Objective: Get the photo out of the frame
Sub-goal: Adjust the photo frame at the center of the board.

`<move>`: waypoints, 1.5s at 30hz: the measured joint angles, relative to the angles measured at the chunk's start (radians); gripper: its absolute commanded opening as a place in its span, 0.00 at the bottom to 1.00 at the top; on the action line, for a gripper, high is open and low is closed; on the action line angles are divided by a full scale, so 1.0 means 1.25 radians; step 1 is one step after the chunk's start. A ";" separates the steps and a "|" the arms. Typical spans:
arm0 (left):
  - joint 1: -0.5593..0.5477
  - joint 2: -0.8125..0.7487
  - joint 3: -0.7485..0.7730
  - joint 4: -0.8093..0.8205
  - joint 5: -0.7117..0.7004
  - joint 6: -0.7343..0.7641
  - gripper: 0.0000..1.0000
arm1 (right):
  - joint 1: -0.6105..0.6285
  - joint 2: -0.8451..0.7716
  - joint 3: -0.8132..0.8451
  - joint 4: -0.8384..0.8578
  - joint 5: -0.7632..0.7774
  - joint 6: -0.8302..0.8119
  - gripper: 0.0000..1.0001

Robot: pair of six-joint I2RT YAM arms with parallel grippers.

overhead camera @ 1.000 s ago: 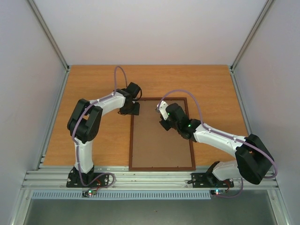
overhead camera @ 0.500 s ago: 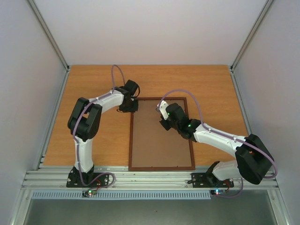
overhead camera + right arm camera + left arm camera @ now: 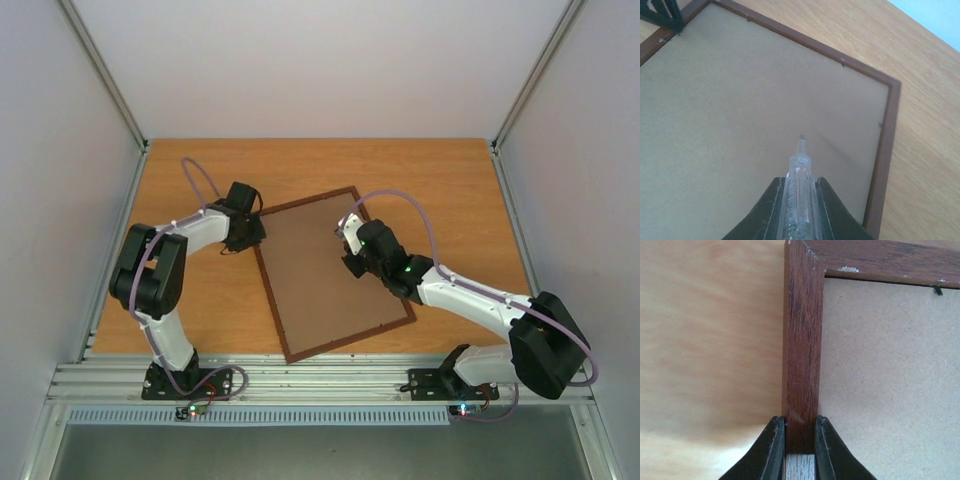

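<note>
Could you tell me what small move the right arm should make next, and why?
Probably slide the clear tool in the right gripper to the nearest black tab on the frame: the brown back sits clipped in, and the left gripper grips the rail.

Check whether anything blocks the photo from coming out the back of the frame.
A brown backing board fills the thin reddish-brown wooden frame, with small dark tabs at its inner edge; no photo shows. Left pincer clamps the frame's rail; right pincer holds a clear tool over the board.
</note>
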 measured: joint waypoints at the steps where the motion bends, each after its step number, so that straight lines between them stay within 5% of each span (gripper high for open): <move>1: 0.005 -0.015 -0.020 0.003 -0.010 -0.025 0.00 | 0.000 -0.006 -0.002 0.001 -0.002 0.003 0.01; 14: 0.005 -0.154 -0.227 0.139 -0.039 -0.347 0.01 | 0.000 -0.090 -0.042 -0.005 -0.036 0.046 0.01; 24: -0.063 -0.286 -0.334 0.091 -0.027 -0.483 0.43 | 0.000 -0.105 -0.043 -0.011 -0.055 0.052 0.01; 29: -0.058 -0.331 -0.316 -0.004 -0.060 -0.410 0.59 | 0.000 -0.108 -0.043 -0.013 -0.061 0.052 0.01; 36: 0.004 -0.313 -0.191 -0.084 -0.112 -0.149 0.79 | 0.000 -0.109 -0.043 -0.015 -0.071 0.052 0.01; 45: 0.064 -0.149 -0.097 -0.065 -0.059 0.146 0.82 | 0.000 -0.109 -0.044 -0.015 -0.085 0.052 0.01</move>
